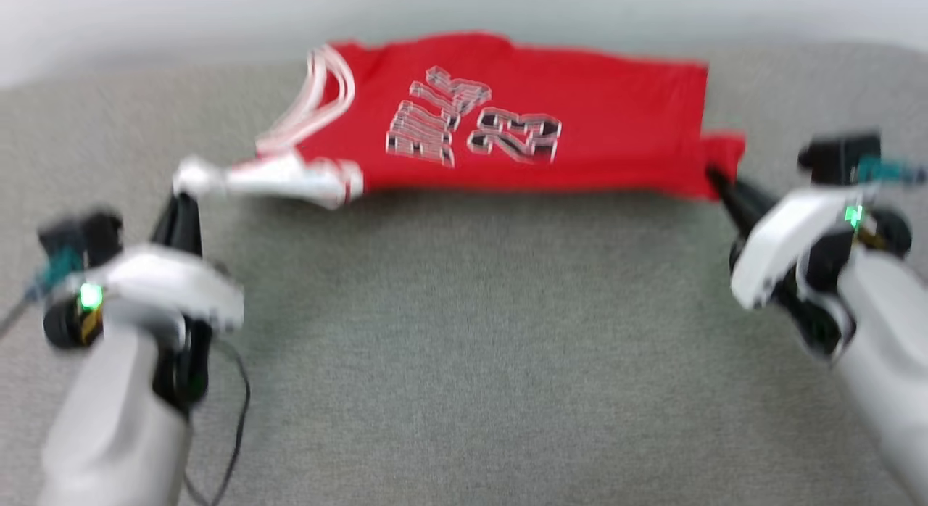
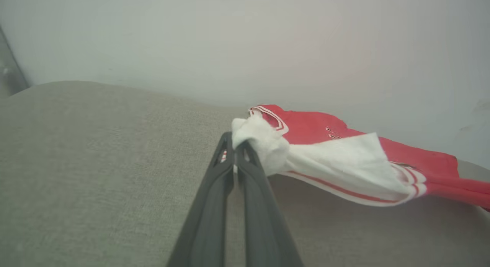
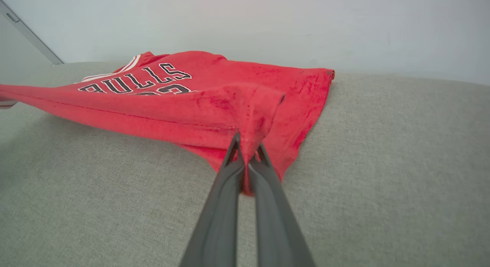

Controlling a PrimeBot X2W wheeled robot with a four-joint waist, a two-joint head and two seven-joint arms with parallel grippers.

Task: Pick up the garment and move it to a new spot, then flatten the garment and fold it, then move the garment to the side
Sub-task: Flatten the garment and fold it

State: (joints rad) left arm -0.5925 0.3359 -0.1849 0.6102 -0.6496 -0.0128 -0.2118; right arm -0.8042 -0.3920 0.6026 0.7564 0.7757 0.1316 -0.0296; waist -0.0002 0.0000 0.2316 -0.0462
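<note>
Head view: blurred; red jersey (image 1: 602,129) spread along far edge of grey cloth surface (image 1: 464,332), print side up, white sleeve end toward left

left gripper (image 1: 185,196) at jersey's left end, jaws clenched on bunched white sleeve

right gripper (image 1: 716,177) at jersey's right end, jaws clamped on red hem corner

Left wrist view: fingers (image 2: 214,190) pressed together, white wad at tips, sleeve lifted off surface

Right wrist view: jersey's near edge raised, far edge resting on surface by pale wall (image 3: 268,22)

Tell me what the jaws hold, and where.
The bright red fabric jersey: left jaws on its white sleeve tip, right jaws on a red hem corner.
</note>
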